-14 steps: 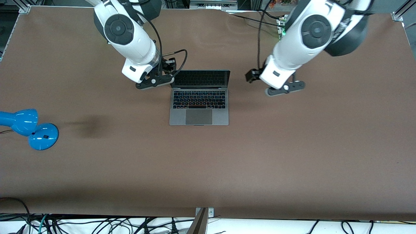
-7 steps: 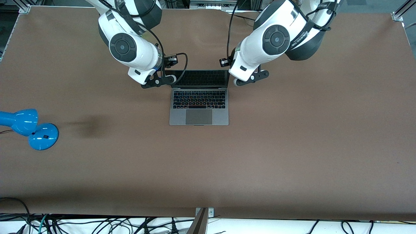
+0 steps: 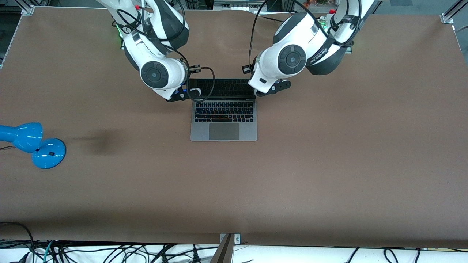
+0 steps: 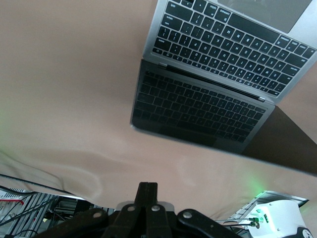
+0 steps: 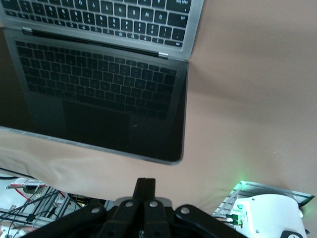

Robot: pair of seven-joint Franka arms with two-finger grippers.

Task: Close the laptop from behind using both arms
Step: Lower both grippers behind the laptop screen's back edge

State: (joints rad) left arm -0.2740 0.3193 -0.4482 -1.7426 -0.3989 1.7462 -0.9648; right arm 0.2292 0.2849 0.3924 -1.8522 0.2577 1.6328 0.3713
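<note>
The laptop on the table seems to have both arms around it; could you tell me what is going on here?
The slim space-grey metal laptop lies open on the brown table, its dark screen upright. Two white robot arms have come in at the lid's top corners: the left gripper at the corner toward the left arm's end, the right gripper at the other. Both grippers' fingers look shut. The lid is not yet folded down. A blue desk lamp sits apart, toward the right arm's end.

Robotics lab: aluminium framing (image 3: pixel 27 8), tangled cables (image 3: pixel 109 252) around the table (image 3: pixel 329 164).
</note>
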